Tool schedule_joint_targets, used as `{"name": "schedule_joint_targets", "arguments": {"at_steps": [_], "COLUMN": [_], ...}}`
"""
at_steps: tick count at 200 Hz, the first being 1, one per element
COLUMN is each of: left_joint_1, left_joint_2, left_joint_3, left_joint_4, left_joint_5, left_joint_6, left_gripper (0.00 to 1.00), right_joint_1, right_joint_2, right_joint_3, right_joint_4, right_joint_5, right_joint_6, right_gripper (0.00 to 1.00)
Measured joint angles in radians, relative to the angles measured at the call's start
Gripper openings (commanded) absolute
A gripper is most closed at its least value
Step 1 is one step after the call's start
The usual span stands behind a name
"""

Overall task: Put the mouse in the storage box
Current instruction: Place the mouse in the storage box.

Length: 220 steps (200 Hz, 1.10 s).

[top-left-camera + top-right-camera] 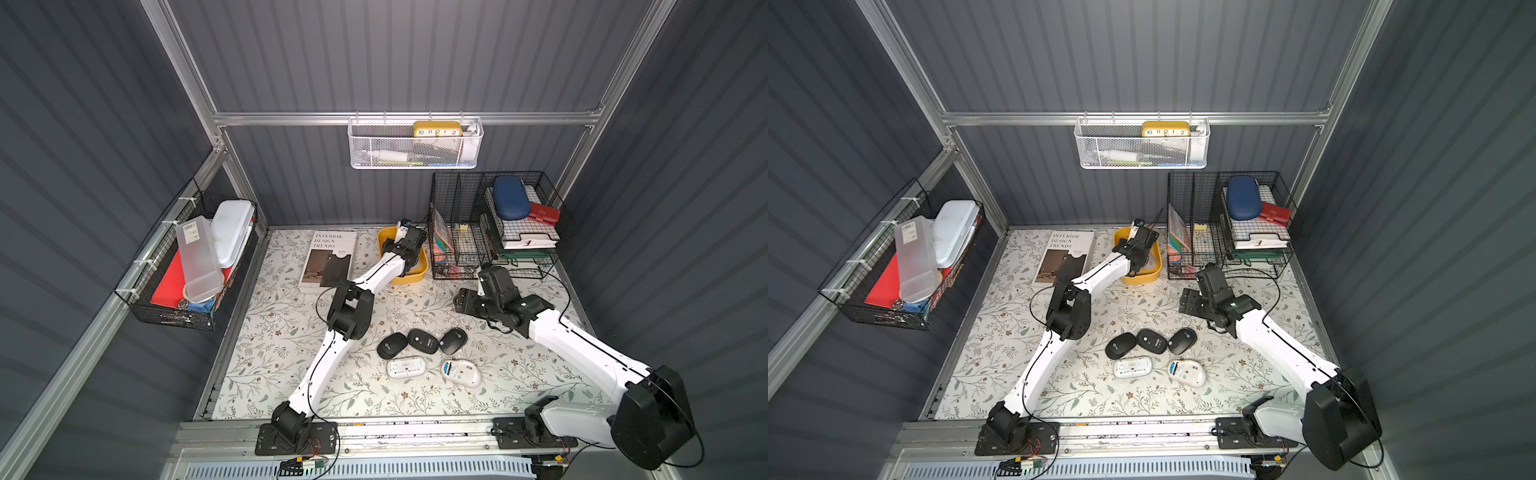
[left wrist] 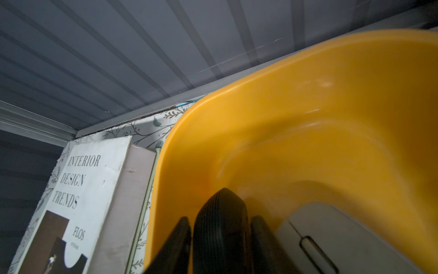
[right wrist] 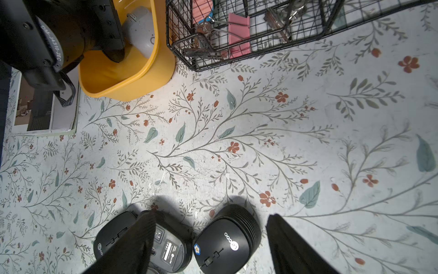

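At rear-centre of the floral mat (image 1: 282, 332), the storage box (image 1: 412, 278) sits between a book (image 1: 328, 257) and the black wire organiser (image 1: 455, 199). The left gripper (image 1: 405, 236) is lowered into the box. A grey mouse (image 2: 343, 237) is inside, just beside one finger (image 2: 220, 225) — gripped or let go, cannot tell. The right gripper (image 3: 209, 214) hangs over the mat w/ jaws apart, nothing held. Three black mice (image 1: 423, 340) and two white mice (image 1: 405, 368) lie mid-mat, approx. in two rows.
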Motion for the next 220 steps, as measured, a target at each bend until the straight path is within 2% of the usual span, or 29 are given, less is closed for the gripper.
{"name": "schedule_joint_targets", "arguments": {"at_steps": [26,55,128,162,194,208,220], "left_joint_1": [0.001,0.001,0.002,0.002,0.004,0.008,0.015], "left_joint_2": [0.0,0.0,0.002,0.002,0.002,0.002,-0.001], "left_joint_3": [0.004,0.01,0.029,0.029,0.03,0.036,0.039], "left_joint_4": [0.012,0.026,0.039,0.04,0.043,0.043,0.046], "left_joint_5": [0.021,0.053,0.165,0.2,0.217,0.239,0.27], "left_joint_6": [0.006,0.007,-0.001,-0.016,-0.029,-0.042,-0.06], "left_gripper": [0.57,0.59,0.54,0.62,0.65,0.7,0.7], "right_joint_1": [-0.001,-0.004,-0.005,-0.006,-0.006,-0.006,-0.006], "right_joint_2": [0.008,0.016,0.016,0.018,0.027,0.027,0.026], "right_joint_3": [0.0,0.0,0.0,0.0,0.0,0.0,0.0], "right_joint_4": [0.0,0.001,0.0,0.001,0.0,0.0,-0.001], "right_joint_5": [-0.003,-0.006,-0.007,-0.007,-0.007,-0.007,-0.007], "right_joint_6": [0.0,0.0,-0.001,-0.001,-0.001,-0.001,-0.002], "right_gripper": [0.78,0.78,0.78,0.78,0.78,0.78,0.79]}}
